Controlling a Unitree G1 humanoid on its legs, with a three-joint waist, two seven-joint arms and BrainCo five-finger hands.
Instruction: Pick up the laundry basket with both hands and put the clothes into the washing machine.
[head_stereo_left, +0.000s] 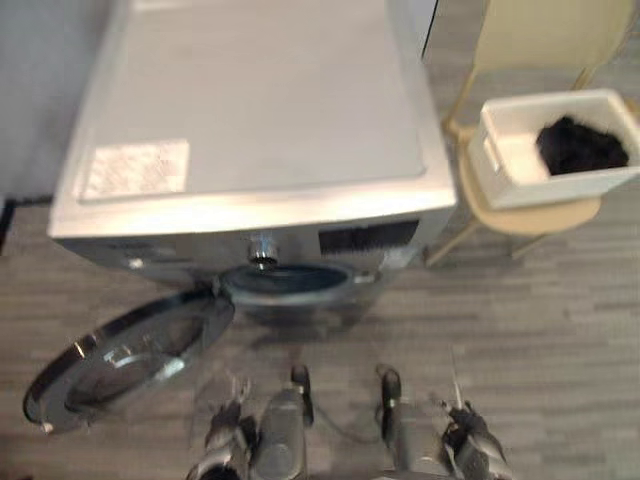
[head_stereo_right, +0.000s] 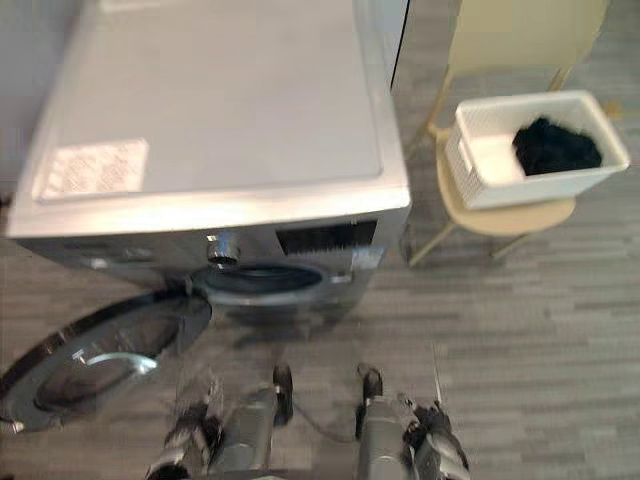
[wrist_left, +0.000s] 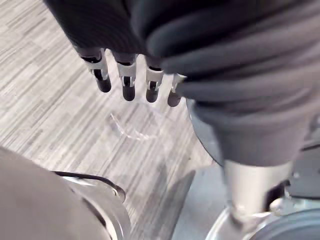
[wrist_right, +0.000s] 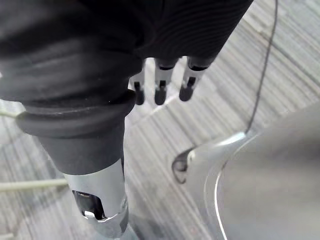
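Grey wood-grain planks (head_stereo_left: 560, 340) are stretching across the whole room, and both hands are hanging low over them. Left hand (head_stereo_left: 218, 448) is pointing its silver, dark-tipped fingers (wrist_left: 128, 82) straight down in a neat row, relaxed and gripping nothing, the ribbed dark cover bunching above them. Right hand (head_stereo_left: 472, 440) is doing the same, fingers (wrist_right: 161, 82) straight and loose, nothing in its grasp.

Just ahead of the left hand, the round door (head_stereo_left: 130, 360) is lying swung wide open, a clear glass bowl in a shiny chrome ring. Ahead of the two hands and between them, the drum mouth (head_stereo_left: 295, 280) is gaping dark in the front of the boxy silver-grey washing machine (head_stereo_left: 250, 90). Its flat matte top is carrying a pale printed label (head_stereo_left: 135, 168). A small chrome knob (head_stereo_left: 262, 250) and a black display strip (head_stereo_left: 368, 237) are sitting above the opening.

Now the laundry basket (head_stereo_left: 560, 186): it is sitting well apart from both hands, far ahead and off to the right of the right hand, past the machine's right corner. It is a white rectangular plastic tub with a slotted end wall, resting on the round seat of a pale cream chair (head_stereo_left: 535, 218). A crumpled heap of black clothes (head_stereo_left: 582, 146) is lying in the half farther from the machine.
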